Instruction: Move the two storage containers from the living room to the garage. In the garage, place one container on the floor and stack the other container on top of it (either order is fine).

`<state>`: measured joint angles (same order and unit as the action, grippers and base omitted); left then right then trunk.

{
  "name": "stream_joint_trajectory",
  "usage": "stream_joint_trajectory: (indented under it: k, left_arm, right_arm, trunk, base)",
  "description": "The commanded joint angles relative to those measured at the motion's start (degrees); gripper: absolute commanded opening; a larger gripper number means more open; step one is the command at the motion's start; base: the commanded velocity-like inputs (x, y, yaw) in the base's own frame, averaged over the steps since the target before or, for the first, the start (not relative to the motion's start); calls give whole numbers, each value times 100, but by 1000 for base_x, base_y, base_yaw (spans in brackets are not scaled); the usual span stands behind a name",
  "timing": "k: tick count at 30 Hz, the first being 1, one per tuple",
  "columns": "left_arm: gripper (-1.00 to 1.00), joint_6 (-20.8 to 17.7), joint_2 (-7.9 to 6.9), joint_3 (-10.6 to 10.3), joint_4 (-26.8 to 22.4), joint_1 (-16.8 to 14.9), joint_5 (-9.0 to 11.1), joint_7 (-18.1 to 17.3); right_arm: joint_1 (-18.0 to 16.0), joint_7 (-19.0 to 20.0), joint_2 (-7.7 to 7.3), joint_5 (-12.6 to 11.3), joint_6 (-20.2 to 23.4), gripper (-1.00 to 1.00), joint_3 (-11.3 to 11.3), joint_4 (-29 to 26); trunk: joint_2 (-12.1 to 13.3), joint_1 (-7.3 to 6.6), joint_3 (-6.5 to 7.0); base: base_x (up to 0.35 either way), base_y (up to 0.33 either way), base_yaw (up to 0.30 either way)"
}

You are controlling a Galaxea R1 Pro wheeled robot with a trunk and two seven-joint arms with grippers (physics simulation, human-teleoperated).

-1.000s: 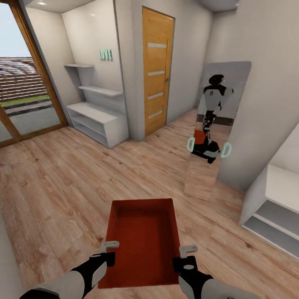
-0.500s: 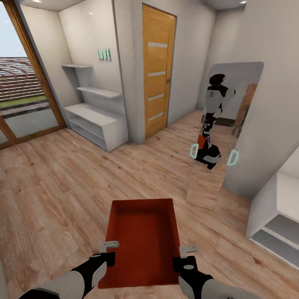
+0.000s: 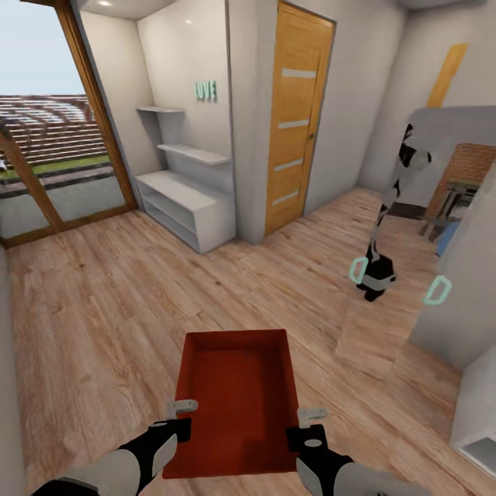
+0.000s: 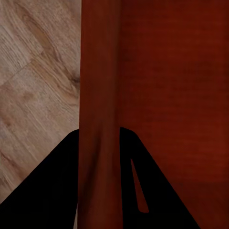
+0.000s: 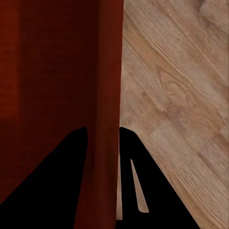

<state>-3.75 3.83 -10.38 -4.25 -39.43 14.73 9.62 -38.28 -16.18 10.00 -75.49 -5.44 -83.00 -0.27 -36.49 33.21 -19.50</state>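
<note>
both-handed, left pincer point(image 3: 184, 408) and right pincer point(image 3: 313, 414) clamp storage container point(image 3: 235, 393) walls.

Both arms extended forward, level. Left gripper point(image 3: 180, 414) clamped on orange-red plastic bin point(image 3: 238, 393) wall; right gripper point(image 3: 311, 421) likewise.
</note>
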Motion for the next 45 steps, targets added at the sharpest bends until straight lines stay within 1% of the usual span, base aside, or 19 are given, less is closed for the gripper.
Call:
stream_joint_trajectory:
  k: [1,45]
  left_arm:
    - [-100,-47,-62,414,-4,-3,200,76]
    - [-100,-47,-63,414,-6,-3,197,76]
  right_arm:
    - [-2,-81,-7,43,-132,-100,73,0]
    - [-4,-79,-14,43,-132,-100,73,0]
  trunk:
    - [-6,5,-8]
    - [-6,5,-8]
  base:
    - [323,0,118]
    - [323,0,4]
